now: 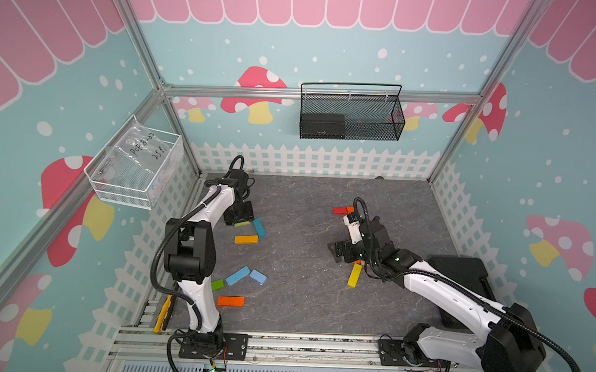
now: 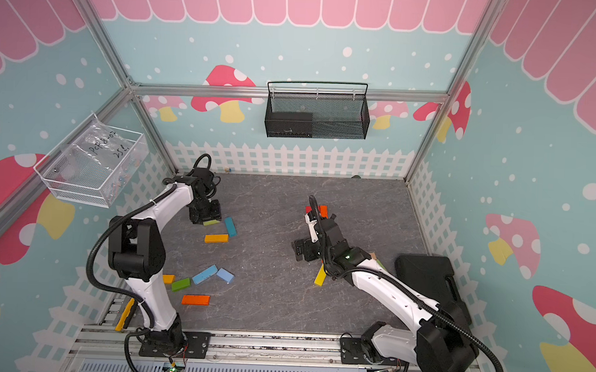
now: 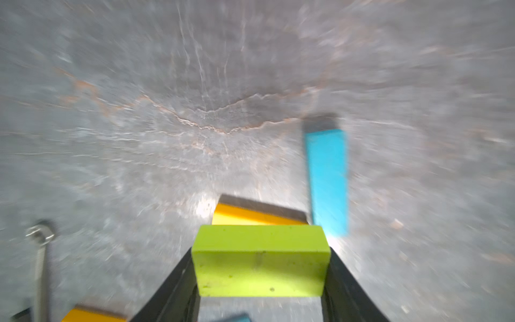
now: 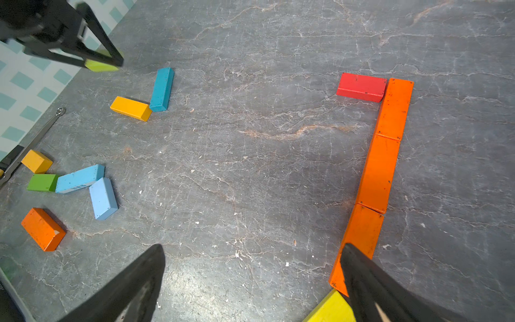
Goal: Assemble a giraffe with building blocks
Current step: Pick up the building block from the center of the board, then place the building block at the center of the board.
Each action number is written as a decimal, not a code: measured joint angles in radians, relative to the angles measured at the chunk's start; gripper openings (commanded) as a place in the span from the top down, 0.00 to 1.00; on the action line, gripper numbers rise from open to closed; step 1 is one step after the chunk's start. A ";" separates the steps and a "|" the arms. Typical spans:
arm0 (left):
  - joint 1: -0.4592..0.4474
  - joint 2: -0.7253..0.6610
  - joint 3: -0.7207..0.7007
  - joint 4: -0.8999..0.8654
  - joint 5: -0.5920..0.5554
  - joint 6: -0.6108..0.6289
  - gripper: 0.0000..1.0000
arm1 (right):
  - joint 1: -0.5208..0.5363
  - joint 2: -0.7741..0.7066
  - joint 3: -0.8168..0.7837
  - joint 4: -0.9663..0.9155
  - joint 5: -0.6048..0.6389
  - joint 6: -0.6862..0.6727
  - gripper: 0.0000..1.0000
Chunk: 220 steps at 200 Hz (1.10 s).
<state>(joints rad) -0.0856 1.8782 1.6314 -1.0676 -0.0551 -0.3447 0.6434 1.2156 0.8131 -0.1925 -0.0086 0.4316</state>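
While the left gripper (image 3: 261, 252) clamps one lime block (image 3: 260, 269), the right gripper (image 4: 252, 246) gapes empty beside three aligned orange blocks (image 4: 379, 172), one red block (image 4: 361, 87) touching them.

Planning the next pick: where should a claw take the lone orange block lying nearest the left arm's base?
Take the flat orange wooden block across its two long sides at mid-length, coming from straight above. It lies flat, and both long sides are free of neighbours.
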 measured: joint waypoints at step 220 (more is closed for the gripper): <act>-0.232 0.570 0.604 -0.148 -0.014 -0.021 0.55 | 0.000 0.025 0.021 -0.024 0.015 0.019 0.00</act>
<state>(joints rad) -0.3180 2.4481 2.2353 -1.2160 -0.0689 -0.3660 0.6434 1.2407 0.8337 -0.2169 0.0063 0.4507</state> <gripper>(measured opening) 0.581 0.995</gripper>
